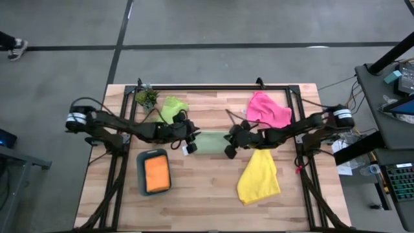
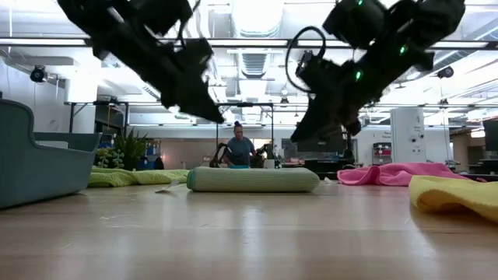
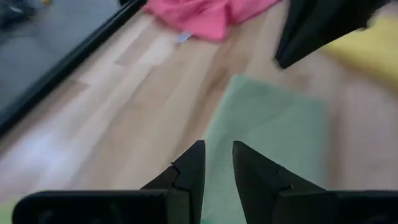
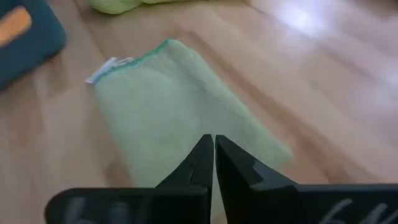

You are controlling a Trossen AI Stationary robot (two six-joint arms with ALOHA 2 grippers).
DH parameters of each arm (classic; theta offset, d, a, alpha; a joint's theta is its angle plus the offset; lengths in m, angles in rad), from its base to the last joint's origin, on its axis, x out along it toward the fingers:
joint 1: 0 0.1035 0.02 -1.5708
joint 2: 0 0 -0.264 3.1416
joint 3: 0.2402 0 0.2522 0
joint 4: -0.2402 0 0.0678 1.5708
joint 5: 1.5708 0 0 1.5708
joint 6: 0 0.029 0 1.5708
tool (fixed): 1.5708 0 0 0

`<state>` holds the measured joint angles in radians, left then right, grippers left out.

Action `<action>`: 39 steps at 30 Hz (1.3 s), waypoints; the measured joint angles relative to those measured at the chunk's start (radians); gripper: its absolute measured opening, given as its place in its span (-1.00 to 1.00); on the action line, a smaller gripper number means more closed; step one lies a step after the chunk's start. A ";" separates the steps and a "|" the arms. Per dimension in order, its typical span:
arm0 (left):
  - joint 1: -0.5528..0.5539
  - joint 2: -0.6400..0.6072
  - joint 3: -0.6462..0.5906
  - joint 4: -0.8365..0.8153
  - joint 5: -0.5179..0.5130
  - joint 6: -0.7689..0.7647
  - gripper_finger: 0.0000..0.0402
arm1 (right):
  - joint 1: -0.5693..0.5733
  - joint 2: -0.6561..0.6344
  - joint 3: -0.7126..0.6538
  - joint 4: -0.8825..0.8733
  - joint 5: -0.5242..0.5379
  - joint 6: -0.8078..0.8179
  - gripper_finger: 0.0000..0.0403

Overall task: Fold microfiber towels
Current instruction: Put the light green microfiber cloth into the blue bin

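A pale sage green towel lies folded into a small flat rectangle at the table's middle, with a white tag at one corner. My left gripper hangs just above its left end, fingers a narrow gap apart with nothing between them. My right gripper hangs above its right end, shut and empty. The low view shows both grippers clear above the towel. An orange towel lies folded in the teal tray.
A lime green towel lies crumpled at the far left beside a small potted plant. A pink towel lies crumpled at the far right, and a yellow towel lies loose at the near right. Bare wood shows along the near edge.
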<state>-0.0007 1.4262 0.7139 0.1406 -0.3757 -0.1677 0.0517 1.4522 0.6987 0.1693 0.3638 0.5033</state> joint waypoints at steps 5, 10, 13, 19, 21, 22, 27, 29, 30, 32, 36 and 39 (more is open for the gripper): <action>-0.004 -0.036 -0.006 -0.001 0.026 -0.187 -0.66 | 0.002 -0.081 0.000 -0.105 -0.082 0.148 -0.82; -0.009 -0.018 -0.014 -0.006 0.111 -0.292 -0.62 | 0.002 -0.103 0.001 -0.188 -0.134 0.270 -0.60; -0.007 -0.012 -0.017 -0.035 0.140 -0.401 -0.52 | 0.005 -0.098 0.001 -0.231 -0.170 0.330 -0.44; -0.007 -0.011 -0.054 -0.089 0.162 -0.568 -0.12 | 0.009 -0.076 0.000 -0.260 -0.181 0.364 -0.06; -0.007 -0.011 -0.072 -0.090 0.163 -0.597 0.02 | 0.009 -0.074 0.000 -0.260 -0.179 0.370 0.05; -0.007 -0.009 -0.080 -0.088 0.162 -0.611 0.09 | 0.009 -0.072 0.001 -0.256 -0.174 0.373 0.10; -0.007 0.031 -0.082 -0.060 0.157 -0.626 0.31 | 0.009 -0.057 0.000 -0.259 -0.133 0.379 0.30; -0.006 0.060 -0.080 -0.046 0.148 -0.638 0.34 | 0.007 -0.039 0.000 -0.256 -0.128 0.395 0.36; -0.006 0.075 -0.079 -0.045 0.142 -0.639 0.34 | 0.007 -0.032 0.000 -0.254 -0.127 0.402 0.39; -0.006 0.096 -0.077 -0.045 0.134 -0.658 0.34 | 0.006 -0.011 0.000 -0.247 -0.126 0.419 0.44; -0.006 0.118 -0.077 -0.042 0.130 -0.681 0.34 | 0.006 0.046 0.000 -0.213 -0.126 0.442 0.51; -0.006 0.125 -0.077 -0.012 0.122 -0.682 0.34 | 0.006 0.084 0.000 -0.177 -0.127 0.436 0.52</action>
<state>-0.0067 1.5510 0.6369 0.1287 -0.2535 -0.8493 0.0582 1.5360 0.6991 -0.0078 0.2373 0.9396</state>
